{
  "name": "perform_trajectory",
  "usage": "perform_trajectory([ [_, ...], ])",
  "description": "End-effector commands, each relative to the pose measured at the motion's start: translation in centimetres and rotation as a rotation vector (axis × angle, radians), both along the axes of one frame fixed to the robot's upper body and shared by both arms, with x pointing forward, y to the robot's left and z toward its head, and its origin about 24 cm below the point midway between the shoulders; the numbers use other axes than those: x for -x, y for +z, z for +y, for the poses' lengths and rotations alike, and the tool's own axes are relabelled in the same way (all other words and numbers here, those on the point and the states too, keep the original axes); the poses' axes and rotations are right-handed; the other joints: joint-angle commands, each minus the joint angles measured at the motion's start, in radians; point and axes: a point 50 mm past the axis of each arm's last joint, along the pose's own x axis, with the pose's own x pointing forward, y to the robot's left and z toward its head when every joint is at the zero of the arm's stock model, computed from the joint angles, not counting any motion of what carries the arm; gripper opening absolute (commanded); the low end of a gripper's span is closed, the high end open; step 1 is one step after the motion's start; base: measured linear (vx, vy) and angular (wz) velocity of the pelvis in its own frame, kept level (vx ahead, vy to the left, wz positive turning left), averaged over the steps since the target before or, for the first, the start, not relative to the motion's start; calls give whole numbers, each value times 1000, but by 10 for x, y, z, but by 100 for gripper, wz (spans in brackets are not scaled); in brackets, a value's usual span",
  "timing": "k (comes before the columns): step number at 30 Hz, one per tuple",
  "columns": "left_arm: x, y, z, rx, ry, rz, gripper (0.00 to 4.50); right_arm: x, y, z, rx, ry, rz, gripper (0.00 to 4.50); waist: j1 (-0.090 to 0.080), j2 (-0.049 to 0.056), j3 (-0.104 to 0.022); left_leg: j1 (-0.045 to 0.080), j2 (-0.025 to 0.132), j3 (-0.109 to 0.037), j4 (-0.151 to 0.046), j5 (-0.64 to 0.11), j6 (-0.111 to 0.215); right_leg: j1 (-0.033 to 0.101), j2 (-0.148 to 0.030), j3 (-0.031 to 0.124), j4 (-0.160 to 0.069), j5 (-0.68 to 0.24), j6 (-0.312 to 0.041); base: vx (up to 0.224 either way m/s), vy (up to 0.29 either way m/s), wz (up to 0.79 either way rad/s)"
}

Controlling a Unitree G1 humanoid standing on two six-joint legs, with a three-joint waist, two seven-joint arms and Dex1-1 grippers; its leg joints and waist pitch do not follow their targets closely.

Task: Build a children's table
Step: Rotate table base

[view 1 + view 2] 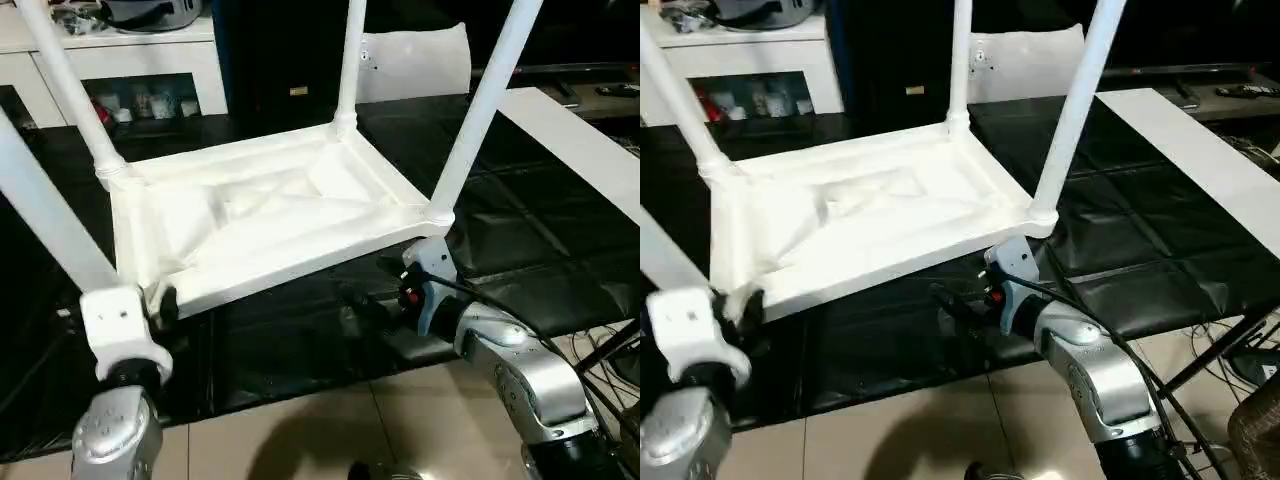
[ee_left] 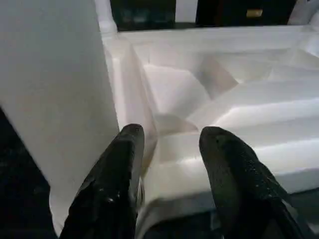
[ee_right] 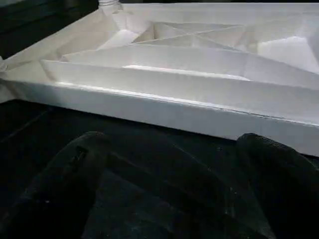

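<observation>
Table (image 1: 260,215) sits upside down on the black worktop (image 1: 540,240), ribbed underside up, near edge close to both grippers. Looks like hollow moulded plastic: probably light and stiff, but smooth and slippery, and stable with the legs up. Best hold is likely the rim wall or a leg low by its socket, not the thin ribs.

Count: one top, four legs (image 1: 480,110), all standing in the corner sockets.

Left gripper (image 2: 167,149): jaws part open at the near-left corner, one finger beside that leg, one over the rim; can't confirm any clamp. Right gripper (image 3: 167,164): jaws wide, empty, just short of the near edge.
</observation>
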Motion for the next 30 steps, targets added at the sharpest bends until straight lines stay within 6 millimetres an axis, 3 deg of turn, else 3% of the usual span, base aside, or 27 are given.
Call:
perform_trajectory([
  [1,-4,4,9,-46,42,-18,226,0,1,0,20,6,0,450,9,-2,-44,-14,-14,9,-71,-373,61,38,-48,36,-82,-574,58,0,0,0],
  [8,-11,7,8,-48,11,-28,226,0,0,0,40,5,-4,450,36,3,-57,-25,-3,12,-72,-226,82,47,-50,59,-49,-418,-16,0,0,0],
  [10,-5,2,-1,-32,-76,-9,226,0,0,-1,44,6,-3,450,49,1,-58,-25,0,18,-71,-177,90,46,-48,66,-39,-363,-45,0,0,0],
  [11,-2,-1,-6,-14,-130,-11,226,1,-1,-1,48,6,-3,450,51,-5,-58,-24,0,21,-70,-172,91,44,-48,68,-39,-361,-50,0,0,0],
  [12,-1,-1,-8,-6,-155,-15,226,1,-1,-2,50,6,-3,450,55,-4,-57,-26,-1,20,-69,-164,92,45,-50,69,-36,-363,-53,0,0,0],
  [13,1,-3,-12,-4,-200,-10,226,1,-1,-2,54,10,-4,450,67,0,-55,-20,0,25,-71,-180,87,41,-48,72,-37,-389,-49,0,0,0],
  [15,5,-5,-9,-29,-192,4,226,1,-2,-2,58,15,-6,450,78,-3,-51,-13,1,28,-73,-216,79,36,-47,72,-43,-426,-42,0,0,0],
  [16,6,-5,-8,-33,-181,9,226,1,-2,-3,58,16,-7,450,81,-6,-48,-15,-1,28,-74,-232,76,37,-46,70,-45,-448,-34,0,0,0],
  [17,7,-6,-7,-35,-175,11,226,0,-2,-3,58,16,-7,450,89,-4,-46,-7,-2,30,-74,-262,68,33,-46,69,-51,-485,-19,0,0,0],
  [20,14,-4,1,-79,-72,4,226,0,-2,-1,52,22,-5,450,89,-7,-42,-5,-2,27,-75,-303,56,31,-44,64,-58,-521,5,0,0,0],
  [25,25,-1,13,-91,101,-22,226,0,-3,0,52,24,-2,450,86,-7,-44,-8,-7,26,-71,-305,63,32,-42,62,-62,-529,23,0,0,0],
  [30,19,6,23,-110,168,-76,226,0,-4,-2,56,14,0,450,89,-5,-48,-10,-5,24,-73,-292,68,34,-40,63,-59,-500,19,0,0,0],
])
